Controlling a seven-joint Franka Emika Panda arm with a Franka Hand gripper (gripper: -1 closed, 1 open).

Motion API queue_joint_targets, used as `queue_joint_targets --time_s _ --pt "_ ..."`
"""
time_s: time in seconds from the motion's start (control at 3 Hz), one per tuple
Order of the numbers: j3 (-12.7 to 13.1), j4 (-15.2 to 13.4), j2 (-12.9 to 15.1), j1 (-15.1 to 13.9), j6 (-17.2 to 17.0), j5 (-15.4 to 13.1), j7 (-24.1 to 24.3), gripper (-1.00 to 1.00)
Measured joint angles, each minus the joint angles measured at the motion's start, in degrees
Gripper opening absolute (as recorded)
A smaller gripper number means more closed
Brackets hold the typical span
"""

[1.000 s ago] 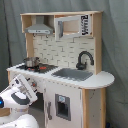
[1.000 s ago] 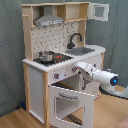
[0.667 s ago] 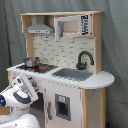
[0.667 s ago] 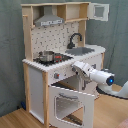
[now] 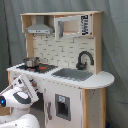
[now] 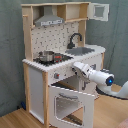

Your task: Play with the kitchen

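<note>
In the second exterior view the gripper (image 6: 76, 65) meets the kitchen (image 6: 60, 30) front edge; finger spread I cannot tell. 1 pot (image 6: 46, 55) at 9 o'clock of 1 faucet (image 6: 75, 38), 1 oven door (image 6: 72, 102) open.

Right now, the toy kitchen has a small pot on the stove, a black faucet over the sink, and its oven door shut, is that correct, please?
Not quite: the oven door is open, swung out sideways, as the second exterior view shows. The rest stands: a small pot sits on the stove, and a black faucet rises over the sink.
</note>
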Motion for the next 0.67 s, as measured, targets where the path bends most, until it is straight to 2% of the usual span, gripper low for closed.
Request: queue_joint_targets --time_s 0.67 --pt "-0.27 0.31 0.15 0.27 -1.13 0.66 -14.77 -1.00"
